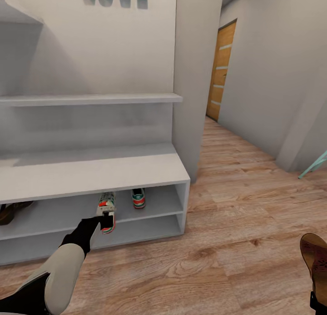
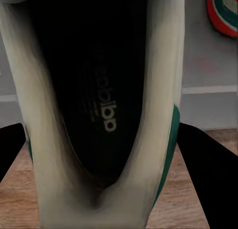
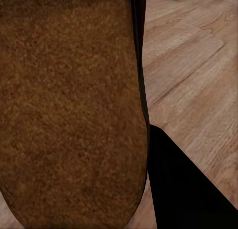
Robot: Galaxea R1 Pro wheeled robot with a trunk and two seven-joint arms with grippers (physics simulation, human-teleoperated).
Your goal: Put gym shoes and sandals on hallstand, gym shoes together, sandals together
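While the left gripper (image 1: 107, 218) is closed on one gym shoe (image 1: 107, 209) at the hallstand (image 1: 91, 172) shelf, beside the other gym shoe (image 1: 138, 198); the right gripper clamps a sandal (image 1: 315, 256); both seem light, best gripped by the stiff heel.

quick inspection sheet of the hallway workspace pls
surface: wood plank floor, bare where seen
job's things: one gym shoe on the hallstand upper low shelf; second gym shoe held at that shelf's edge; one sandal on the shelf at far left; other sandal held over the floor
clutter: nothing seen
grippers: left gripper shut on the shoe; right gripper holds the sandal, fingers beside it
cables: nothing seen
surroundings: wooden door down the corridor
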